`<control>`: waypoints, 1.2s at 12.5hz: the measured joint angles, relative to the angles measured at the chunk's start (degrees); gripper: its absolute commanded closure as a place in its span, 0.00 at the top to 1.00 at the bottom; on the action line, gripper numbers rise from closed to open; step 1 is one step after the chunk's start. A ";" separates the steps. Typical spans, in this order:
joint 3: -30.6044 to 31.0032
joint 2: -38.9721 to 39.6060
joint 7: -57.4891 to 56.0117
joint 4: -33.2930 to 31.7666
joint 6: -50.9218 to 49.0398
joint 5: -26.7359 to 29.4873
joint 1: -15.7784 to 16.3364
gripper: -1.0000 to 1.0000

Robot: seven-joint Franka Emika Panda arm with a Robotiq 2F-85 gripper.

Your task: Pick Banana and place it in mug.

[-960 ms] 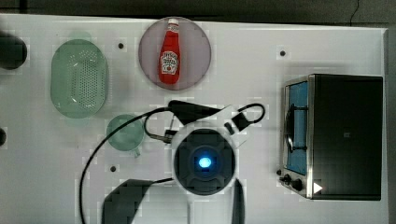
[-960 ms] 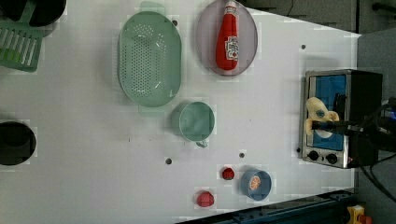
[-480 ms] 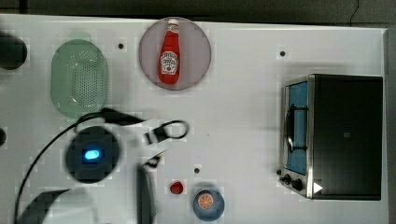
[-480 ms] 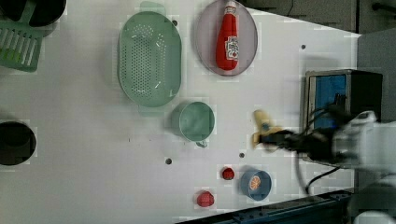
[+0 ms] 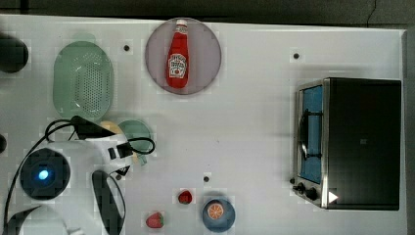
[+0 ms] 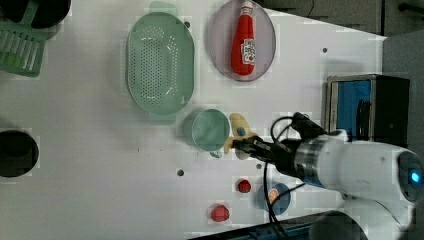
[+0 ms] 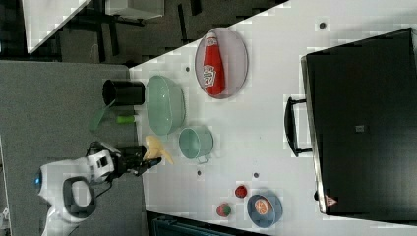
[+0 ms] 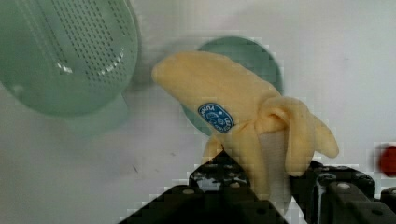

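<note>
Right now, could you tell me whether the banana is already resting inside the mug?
No: in the wrist view the banana is clamped in the gripper, beside the mug rather than inside it.

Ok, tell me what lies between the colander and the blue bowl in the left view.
In the left view, the mug sits between the colander and the blue bowl, with the held banana beside it.

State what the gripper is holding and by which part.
The gripper holds the banana by its half-peeled end, the rest jutting out toward the mug.
</note>
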 measured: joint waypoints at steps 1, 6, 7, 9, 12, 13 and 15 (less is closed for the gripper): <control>0.73 2.13 2.48 0.11 -0.11 -0.34 -0.67 0.32; 0.59 9.87 5.71 -0.67 3.33 -7.84 -0.72 0.33; 0.80 10.41 5.92 -0.67 4.08 -7.73 -0.71 0.42; 1.52 12.35 6.54 0.56 6.10 -7.49 -0.57 0.65; 0.22 12.04 7.31 0.34 6.97 -8.38 -0.35 1.00; 0.03 12.11 7.31 0.56 7.05 -7.73 -0.42 1.00; 0.77 11.99 7.30 0.78 8.09 -7.74 -1.44 1.00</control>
